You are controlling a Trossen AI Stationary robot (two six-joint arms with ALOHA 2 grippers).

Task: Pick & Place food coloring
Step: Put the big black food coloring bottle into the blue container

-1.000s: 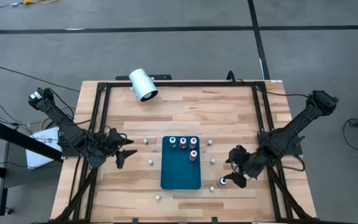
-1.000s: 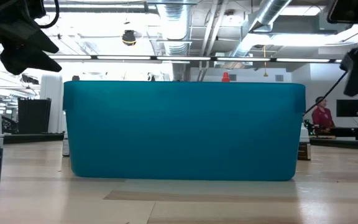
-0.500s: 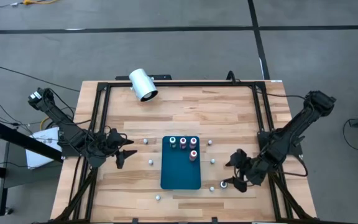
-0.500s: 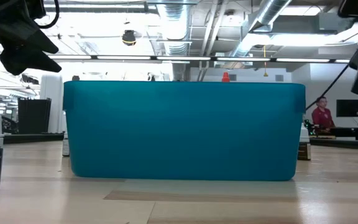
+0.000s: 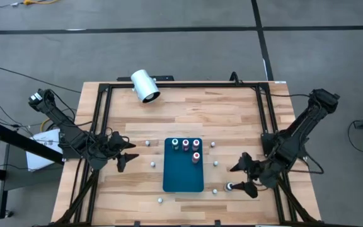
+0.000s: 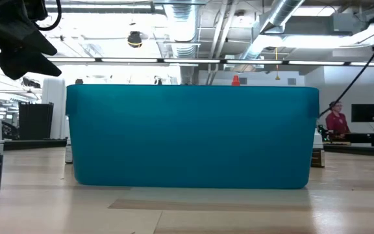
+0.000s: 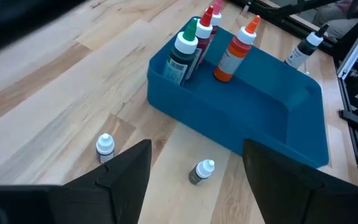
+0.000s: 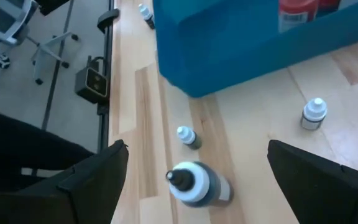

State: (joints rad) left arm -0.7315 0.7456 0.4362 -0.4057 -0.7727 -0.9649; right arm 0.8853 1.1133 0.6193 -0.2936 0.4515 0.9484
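Observation:
Three food coloring bottles, green-capped, red and orange, stand upright at the far end of a teal bin; the high view shows one more there. A dark bottle stands on the table right of the bin. Tiny pale-topped bottles lie scattered around it. My left gripper hangs open left of the bin. My right gripper is open just right of the dark bottle, which stands ahead of its fingers, apart from both.
A large white cylinder lies at the table's far edge. A black frame runs around the wooden top. More tiny bottles sit near the front edge. In the low view the bin's wall fills the middle.
My right gripper has swung toward the table's near edge and a little toward its right, ending beside the dark bottle, its fingers still apart. In the low view it has slid out toward the upper right corner.

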